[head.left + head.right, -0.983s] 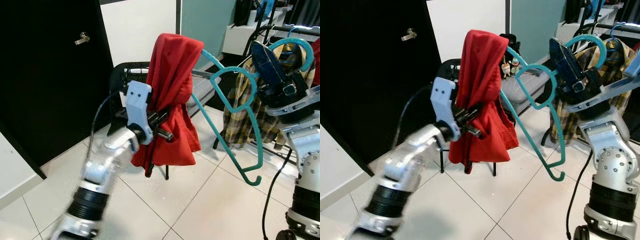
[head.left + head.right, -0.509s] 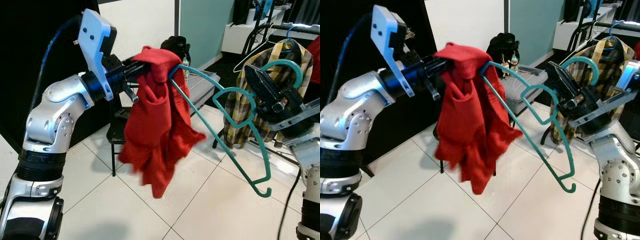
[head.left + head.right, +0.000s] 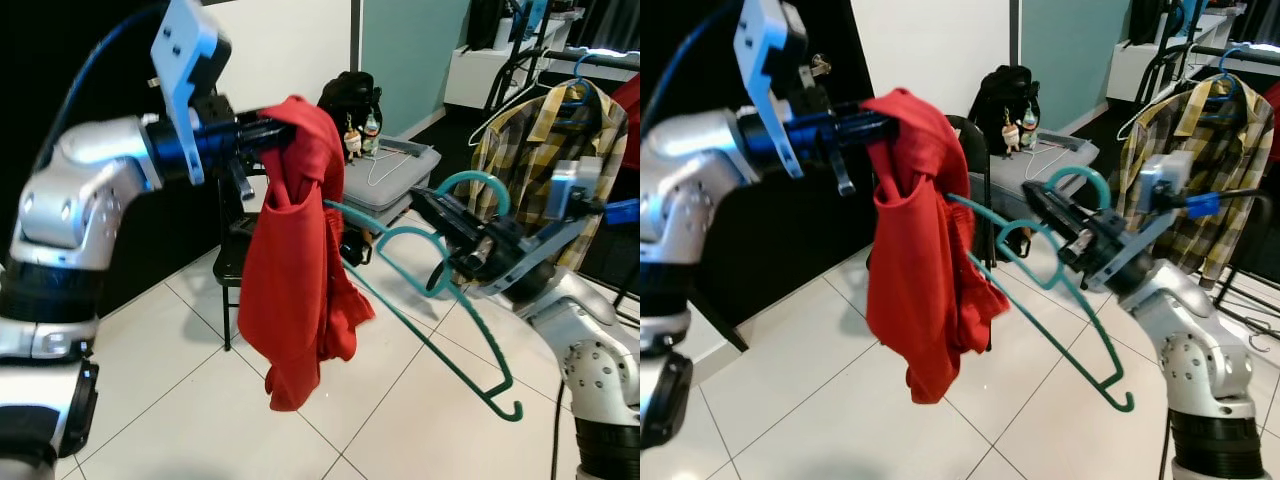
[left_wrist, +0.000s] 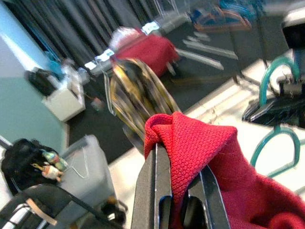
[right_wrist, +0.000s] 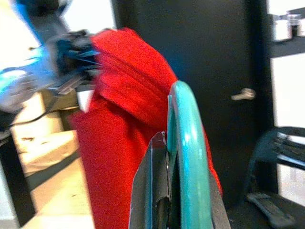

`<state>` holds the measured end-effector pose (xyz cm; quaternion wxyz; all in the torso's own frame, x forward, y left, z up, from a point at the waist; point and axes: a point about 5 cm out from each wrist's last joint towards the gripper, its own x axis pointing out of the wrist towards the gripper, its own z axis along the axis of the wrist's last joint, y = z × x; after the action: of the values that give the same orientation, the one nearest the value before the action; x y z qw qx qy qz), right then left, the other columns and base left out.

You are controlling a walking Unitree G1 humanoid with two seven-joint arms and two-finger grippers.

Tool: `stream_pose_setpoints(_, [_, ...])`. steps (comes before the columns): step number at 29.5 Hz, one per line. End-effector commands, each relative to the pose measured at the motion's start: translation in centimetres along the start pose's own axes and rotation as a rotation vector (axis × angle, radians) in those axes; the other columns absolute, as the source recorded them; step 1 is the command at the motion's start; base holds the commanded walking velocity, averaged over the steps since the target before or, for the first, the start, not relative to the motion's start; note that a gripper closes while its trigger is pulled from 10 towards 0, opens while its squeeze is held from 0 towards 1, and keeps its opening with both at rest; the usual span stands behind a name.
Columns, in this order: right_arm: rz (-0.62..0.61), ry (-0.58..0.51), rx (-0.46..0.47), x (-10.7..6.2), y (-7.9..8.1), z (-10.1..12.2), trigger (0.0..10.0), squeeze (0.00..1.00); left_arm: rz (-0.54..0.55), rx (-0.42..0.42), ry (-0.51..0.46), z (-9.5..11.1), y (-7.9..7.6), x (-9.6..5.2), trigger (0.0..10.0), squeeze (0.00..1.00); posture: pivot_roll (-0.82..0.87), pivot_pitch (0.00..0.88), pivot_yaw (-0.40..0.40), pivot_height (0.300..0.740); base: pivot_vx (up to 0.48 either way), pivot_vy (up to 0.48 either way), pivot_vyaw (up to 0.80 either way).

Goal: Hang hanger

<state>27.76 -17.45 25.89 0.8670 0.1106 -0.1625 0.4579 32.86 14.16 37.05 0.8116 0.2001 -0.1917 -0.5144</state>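
Your left gripper (image 3: 262, 132) is raised to the left, fingers clamped on the top fold of the red garment (image 3: 295, 250). In the left wrist view the cloth (image 4: 200, 157) is pinched between the two black fingers (image 4: 151, 191) and bunches over their tips. The garment hangs free below the gripper, its hem well above the tiled floor (image 3: 180, 400).

Your right gripper (image 3: 455, 225) is out to the right, closed on the teal hanger (image 3: 430, 300) near its hook. The right wrist view shows the teal hook (image 5: 188, 157) squeezed between the fingers, with the red cloth (image 5: 124, 124) just beyond it. The hanger tilts: one shoulder arm runs toward the garment and its tip meets the cloth at about mid-height; you cannot tell whether it is inside the fabric. The other arm slopes down toward the floor and ends in a small upturned hook (image 3: 512, 410).

Behind the garment stand a black chair (image 3: 232, 260) and a black bag (image 3: 1002, 95) beside a grey bin (image 3: 390, 180). To the right, a plaid shirt (image 3: 540, 150) hangs on a rack (image 3: 590, 62).
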Motion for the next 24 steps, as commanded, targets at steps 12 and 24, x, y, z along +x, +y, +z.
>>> stream_pose_setpoints(12, [0.250,0.081,0.042,0.0,2.3,-0.9,10.0,0.00,-0.222,0.289,0.305,-0.4,1.1,-1.4,10.0,0.00,-0.05,0.000,0.082,0.740,0.000,0.000,0.00])
stream_pose_setpoints(24, [0.276,0.082,0.023,0.0,1.5,-0.1,10.0,0.00,-0.502,0.366,0.303,-0.1,-1.0,-1.3,10.0,0.00,-0.03,0.000,0.065,0.740,0.000,0.000,0.00])
